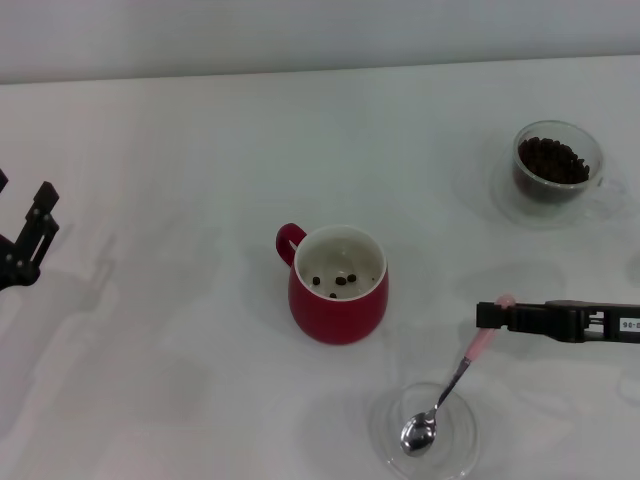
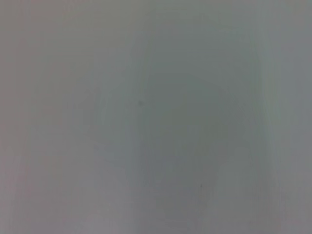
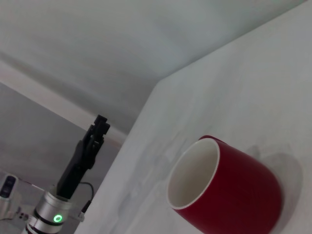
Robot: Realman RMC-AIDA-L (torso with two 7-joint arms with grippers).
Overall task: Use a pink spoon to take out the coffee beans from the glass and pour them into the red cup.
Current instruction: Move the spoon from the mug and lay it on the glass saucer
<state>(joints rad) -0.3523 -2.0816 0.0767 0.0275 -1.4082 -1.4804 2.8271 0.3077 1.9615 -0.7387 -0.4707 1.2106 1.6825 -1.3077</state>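
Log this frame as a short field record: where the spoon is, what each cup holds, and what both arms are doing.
pink spoon: handle end gripped by right gripper; metal bowl down in the clear dish, no beans visible in it
red cup: upright at table centre, a few coffee beans on its white bottom
glass: far right, holding many beans
left gripper: at the left edge, away from everything, fingers open
table: white
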